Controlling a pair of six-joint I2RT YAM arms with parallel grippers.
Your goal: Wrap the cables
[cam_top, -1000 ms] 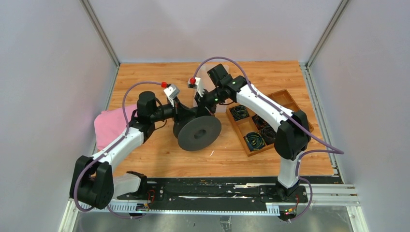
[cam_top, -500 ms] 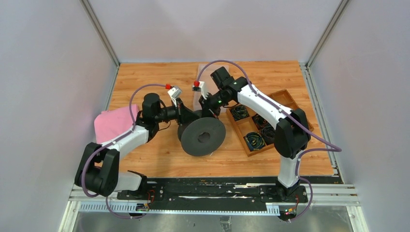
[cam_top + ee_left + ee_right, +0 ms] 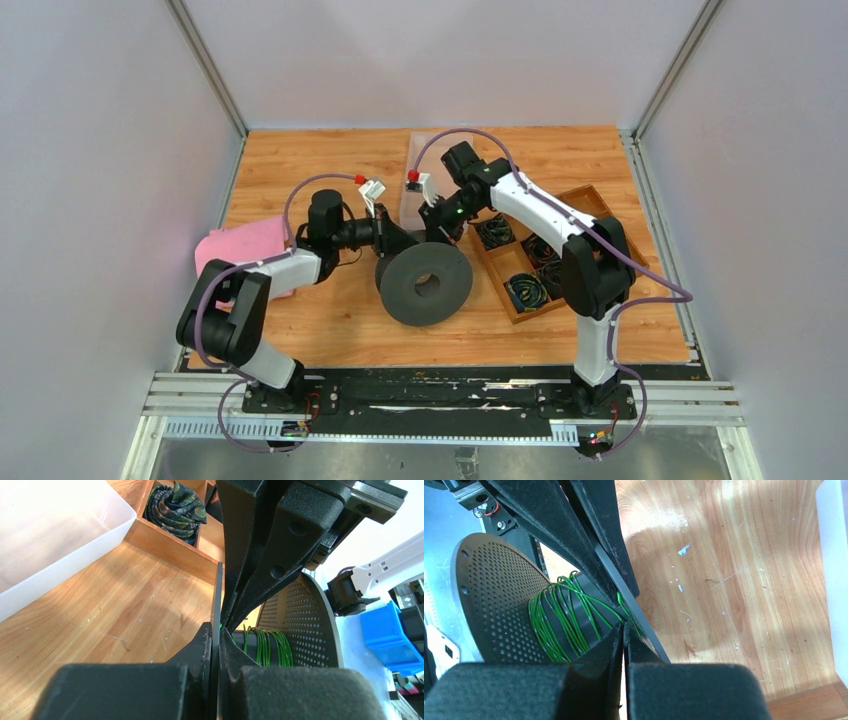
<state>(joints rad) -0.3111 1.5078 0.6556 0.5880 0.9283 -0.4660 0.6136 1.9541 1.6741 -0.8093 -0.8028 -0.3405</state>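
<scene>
The cable (image 3: 561, 612) is thin green wire, wound in loose, uneven turns round the dark hub of the spool (image 3: 494, 595). Several turns cross one another, and bare hub shows between them. The coil sits between the two flanges, bunched toward the perforated one. One strand leaves the coil at a slant and runs to the closed tips of my right pincer (image 3: 624, 627), just beside the plain flange — it looks pinched there.
</scene>
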